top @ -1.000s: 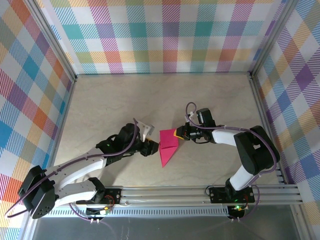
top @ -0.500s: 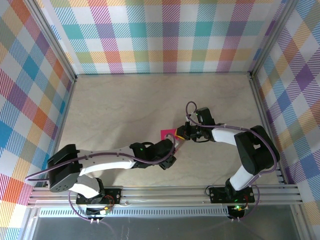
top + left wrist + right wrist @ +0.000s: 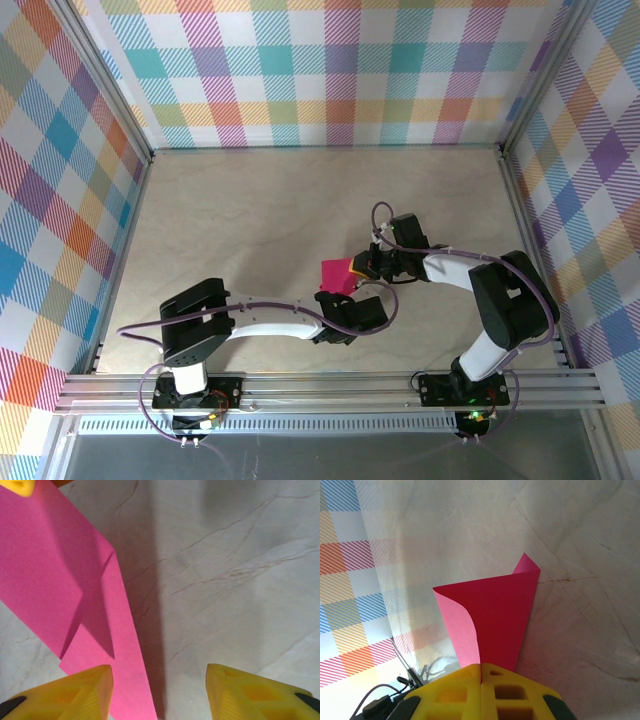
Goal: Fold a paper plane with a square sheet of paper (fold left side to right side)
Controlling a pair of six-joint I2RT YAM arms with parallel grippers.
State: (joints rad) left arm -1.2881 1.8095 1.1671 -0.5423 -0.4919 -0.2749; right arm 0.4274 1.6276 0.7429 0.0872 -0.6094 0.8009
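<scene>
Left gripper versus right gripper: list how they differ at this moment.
1. The left gripper has its jaws apart and grips nothing; the right gripper is shut on the pink paper.
2. The left gripper reaches the paper from the near left, the right gripper from the right.
Shared: yellow fingers, and both are at the same paper on the table.

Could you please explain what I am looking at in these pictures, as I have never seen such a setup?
Two robot arms are bolted to a table. One picture looks down from above; the other two come from a camera on each wrist. The left arm and right arm meet at a partly folded pink paper. The right tool is shut, pinching the paper. The left tool stands open over the paper's edge, holding nothing.
</scene>
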